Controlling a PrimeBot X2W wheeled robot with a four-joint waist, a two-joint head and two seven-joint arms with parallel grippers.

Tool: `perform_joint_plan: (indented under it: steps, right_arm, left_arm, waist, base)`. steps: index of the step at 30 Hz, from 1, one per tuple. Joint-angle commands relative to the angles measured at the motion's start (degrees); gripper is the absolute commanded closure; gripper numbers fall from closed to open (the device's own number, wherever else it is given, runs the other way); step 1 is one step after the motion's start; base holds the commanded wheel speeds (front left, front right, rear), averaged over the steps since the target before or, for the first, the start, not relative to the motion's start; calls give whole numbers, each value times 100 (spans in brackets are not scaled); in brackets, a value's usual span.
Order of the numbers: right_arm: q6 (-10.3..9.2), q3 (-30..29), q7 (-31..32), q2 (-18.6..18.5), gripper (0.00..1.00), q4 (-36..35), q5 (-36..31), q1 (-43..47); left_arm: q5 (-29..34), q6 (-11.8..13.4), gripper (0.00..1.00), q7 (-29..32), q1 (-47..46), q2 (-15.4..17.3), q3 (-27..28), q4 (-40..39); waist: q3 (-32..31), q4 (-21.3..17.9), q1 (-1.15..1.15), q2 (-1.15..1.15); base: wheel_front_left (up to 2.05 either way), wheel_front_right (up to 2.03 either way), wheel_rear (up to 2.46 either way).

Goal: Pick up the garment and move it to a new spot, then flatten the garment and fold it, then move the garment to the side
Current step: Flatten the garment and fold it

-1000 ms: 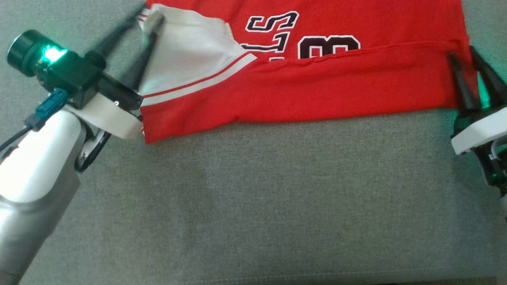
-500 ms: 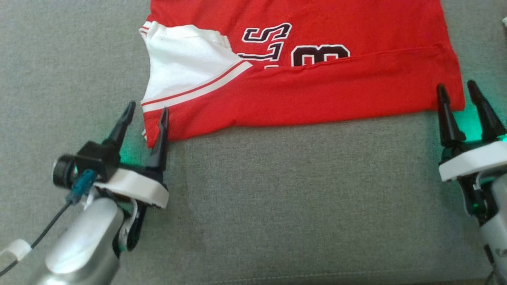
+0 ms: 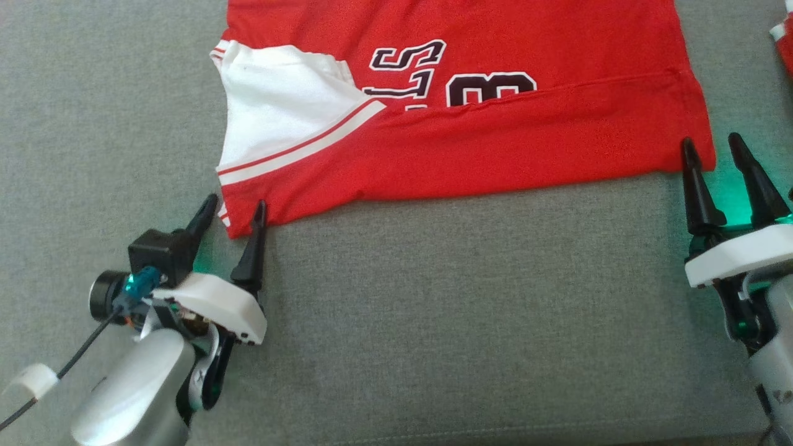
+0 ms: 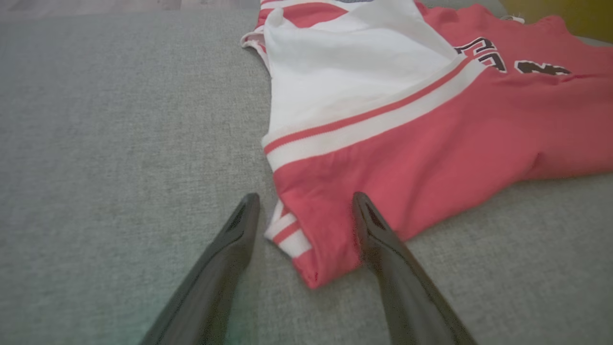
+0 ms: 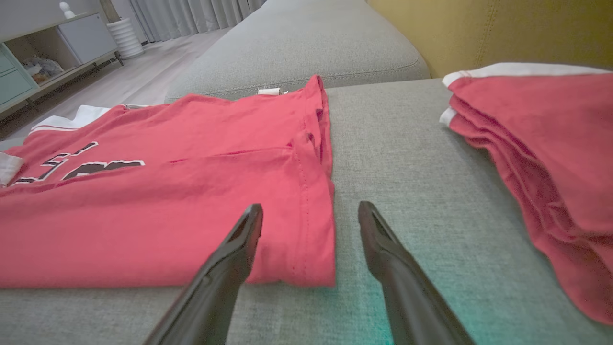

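Grey sofa seat (image 3: 433, 322) spread below; pile of folded red clothes (image 5: 550, 158) laid on it at right; yellow backrest (image 5: 503, 33), cabinet (image 5: 81, 36), curtains (image 5: 191, 14) seen behind.

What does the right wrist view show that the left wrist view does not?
Right wrist view's own: a stack of folded red clothes, a yellow backrest, a cabinet, and the open right gripper at a hem corner of the red jersey. Left wrist view's own: the open left gripper with the striped cuff between its fingers. Shared: the red jersey lying on the grey cushion.
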Motion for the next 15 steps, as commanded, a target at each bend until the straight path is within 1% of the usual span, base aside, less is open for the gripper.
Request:
perform_joint_plan:
  steps: [1,2,5,8,12,13,14,15]
  right_arm:
    - [-4,51,-77,-42,0,-51,40,-37]
    - [-4,44,-77,-38,0,16,36,-59]
    - [-4,26,-77,-10,0,223,10,-159]
    - [-4,14,-78,12,0,375,-7,-252]
    - [-4,41,2,76,0,788,-57,-433]
    - [-4,86,65,87,3,882,-48,-457]
    - [-4,158,128,90,56,949,-34,-470]
    - [-4,234,171,84,100,991,-9,-472]
  left_arm:
    - [-45,15,4,83,160,207,91,-87]
    - [-55,9,43,86,168,207,86,-115]
    - [-81,-47,100,59,184,196,62,-194]
    - [-87,-101,100,52,176,201,37,-237]
    - [-67,-152,100,-23,120,219,38,-292]
    - [-51,-158,100,-48,99,223,38,-294]
    - [-40,-166,100,-64,80,226,36,-291]
    - [-35,-171,100,-74,67,228,35,-284]
  waist:
    - [-4,19,0,0]
    - [-5,30,0,0]
    - [-8,67,0,0]
    - [-5,92,0,0]
    - [-23,149,0,0]
    - [-33,168,0,0]
    - [-47,184,0,0]
    - [-67,198,0,0]
  base:
    - [0,0,0]
    - [0,0,0]
    - [0,0,0]
    - [0,0,0]
    - [0,0,0]
    - [0,0,0]
    - [0,0,0]
    - [0,0,0]
